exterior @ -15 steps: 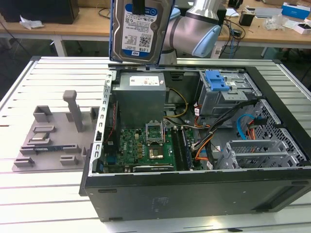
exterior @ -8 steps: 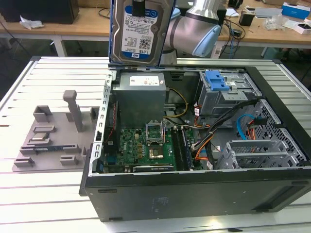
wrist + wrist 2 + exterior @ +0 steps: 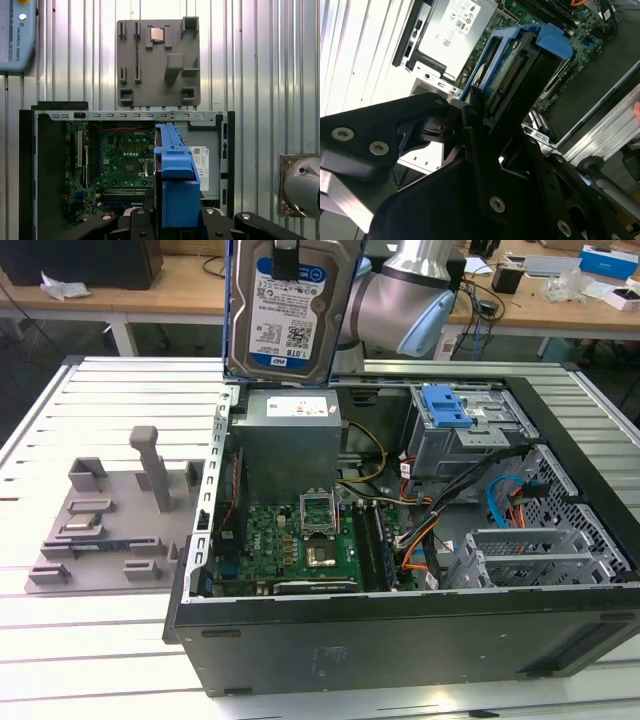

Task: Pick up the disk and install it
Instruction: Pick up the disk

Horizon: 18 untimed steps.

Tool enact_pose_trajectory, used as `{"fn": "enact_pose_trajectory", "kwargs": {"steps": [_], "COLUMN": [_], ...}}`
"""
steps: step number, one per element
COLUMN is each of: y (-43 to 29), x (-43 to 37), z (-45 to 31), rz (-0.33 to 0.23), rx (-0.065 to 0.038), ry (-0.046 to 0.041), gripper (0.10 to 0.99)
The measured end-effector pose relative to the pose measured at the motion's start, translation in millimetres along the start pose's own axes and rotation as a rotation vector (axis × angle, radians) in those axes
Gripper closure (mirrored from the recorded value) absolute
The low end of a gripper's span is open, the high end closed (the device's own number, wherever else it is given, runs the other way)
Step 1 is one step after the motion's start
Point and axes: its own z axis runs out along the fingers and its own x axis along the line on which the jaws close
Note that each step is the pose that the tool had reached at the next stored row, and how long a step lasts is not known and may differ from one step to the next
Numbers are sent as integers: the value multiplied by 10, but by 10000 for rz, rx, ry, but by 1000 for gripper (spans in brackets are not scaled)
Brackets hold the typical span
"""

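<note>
The disk (image 3: pixel 290 315), a silver hard drive with a white-and-blue label and a blue rail frame, hangs upright above the back of the open computer case (image 3: pixel 400 635). My gripper (image 3: pixel 286 258) is shut on its top edge. In the second wrist view the black fingers (image 3: pixel 470 112) clamp the disk (image 3: pixel 520 65) by its connector end, over the power supply and the motherboard. In the first wrist view the disk (image 3: pixel 175 165) is seen edge-on, blue rail towards the camera, above the case's interior.
Inside the case sit a grey power supply box (image 3: pixel 290 440), the green motherboard (image 3: pixel 300 540), a drive cage with a blue latch (image 3: pixel 445 405) and loose cables (image 3: pixel 500 500). A grey parts fixture (image 3: pixel 100 520) lies on the slatted table at the exterior view's left.
</note>
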Motion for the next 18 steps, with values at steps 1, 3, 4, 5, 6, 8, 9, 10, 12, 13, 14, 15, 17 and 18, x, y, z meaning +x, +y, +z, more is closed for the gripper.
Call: {"fn": "enact_pose_trajectory", "kwargs": {"steps": [1,3,4,5,6,8,9,10,12,13,14,15,17,18], "y": [0,0,0,0,0,-1,-1,-1,-1,-1,-1,-1,-1,-1], "x": [13,56,66,76,95,133,146,159,195,212,253,278,324,350], "z": [0,2,3,3,4,5,5,6,6,6,7,8,8,8], "rz": [0,0,0,0,0,-1,-1,-1,0,0,0,0,0,-1], "rx": [0,-1,0,0,0,-1,0,0,-1,0,-1,0,0,-1], "ry": [0,1,1,0,0,1,0,0,0,1,0,0,0,0], "gripper": [722,722,722,722,722,722,722,722,722,722,722,722,722,722]}}
